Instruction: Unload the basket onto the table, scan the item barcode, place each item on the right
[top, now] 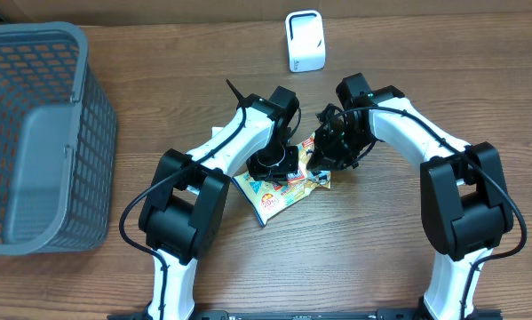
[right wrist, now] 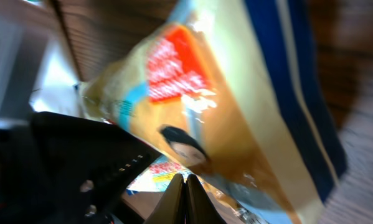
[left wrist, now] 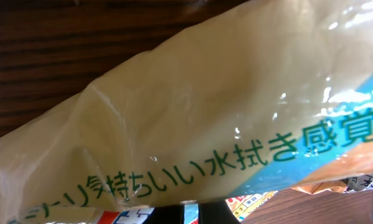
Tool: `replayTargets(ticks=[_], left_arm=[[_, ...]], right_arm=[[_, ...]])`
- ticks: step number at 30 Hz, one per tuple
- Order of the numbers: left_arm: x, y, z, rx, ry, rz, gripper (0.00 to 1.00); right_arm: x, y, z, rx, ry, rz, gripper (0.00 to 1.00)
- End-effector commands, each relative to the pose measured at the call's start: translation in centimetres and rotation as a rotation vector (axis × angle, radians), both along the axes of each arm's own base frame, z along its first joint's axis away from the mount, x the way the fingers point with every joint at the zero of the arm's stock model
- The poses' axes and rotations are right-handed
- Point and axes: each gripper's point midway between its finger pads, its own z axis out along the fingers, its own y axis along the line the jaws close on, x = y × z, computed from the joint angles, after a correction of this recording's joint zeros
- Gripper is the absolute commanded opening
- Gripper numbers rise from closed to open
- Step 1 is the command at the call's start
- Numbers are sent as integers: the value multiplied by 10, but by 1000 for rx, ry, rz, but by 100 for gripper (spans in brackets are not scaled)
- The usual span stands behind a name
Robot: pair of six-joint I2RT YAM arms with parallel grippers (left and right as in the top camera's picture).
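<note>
Though near scanner (top: 305,40), packet (top: 272,199) under arms (top: 239,138).

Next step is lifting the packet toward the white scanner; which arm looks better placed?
Right, probably: the right hand is shut at the packet end nearer the scanner, while the left hand sits over its middle. Whether either grips it is unclear.

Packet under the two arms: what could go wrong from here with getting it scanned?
The packet is glossy and crumpled; glare could hide its barcode, which no view shows. Both arms crowd over it, so the left pincer and right pincer might bump. The white scanner stands apart, and slick film may slip on the way.
</note>
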Motion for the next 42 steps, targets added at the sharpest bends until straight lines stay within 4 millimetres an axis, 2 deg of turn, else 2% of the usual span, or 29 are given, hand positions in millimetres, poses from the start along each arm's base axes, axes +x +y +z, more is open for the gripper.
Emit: replayTargets(ticks=[1,4,6,8,10,14,18,23,26,28,31,34,39,42], left_arm=[[-2,36,-40,185,24,6,4],[-2,36,-40,185,25,6,4],[-3,37,-40,187,27,5,4],[-3,37,-39,190,29,4,4],[-4,39,-39,196,31,3,4],[-4,47,-39,240,23,-8,4],[-5,56,-31,279,41,-24,4],[11,53,8,260,16,-38,4],[25,46,41,233,-39,-36,4],[31,43,57,218,-71,-29,4],[38,44,73,205,-103,9,4],[44,53,80,198,-103,66,4],[53,80,81,159,-63,163,4],[58,99,81,146,-45,224,4]], right_arm=[[5,6,12,47,-39,9,4],[3,0,-9,-10,-26,1,4],[4,-12,-28,-106,-5,-31,4],[8,-36,-46,-263,-12,-68,4],[14,-63,-55,-414,-27,-128,4],[23,-95,-60,-563,-59,-186,4],[21,-125,-60,-676,-24,-263,4],[19,-137,-49,-697,-6,-292,4],[23,-132,-25,-661,-34,-291,4],[29,-116,-6,-570,-80,-246,4],[36,-74,18,-337,-134,-183,4],[41,-34,35,-111,-180,-107,4],[45,5,43,5,-238,-45,4],[43,28,36,11,-269,-2,4]])
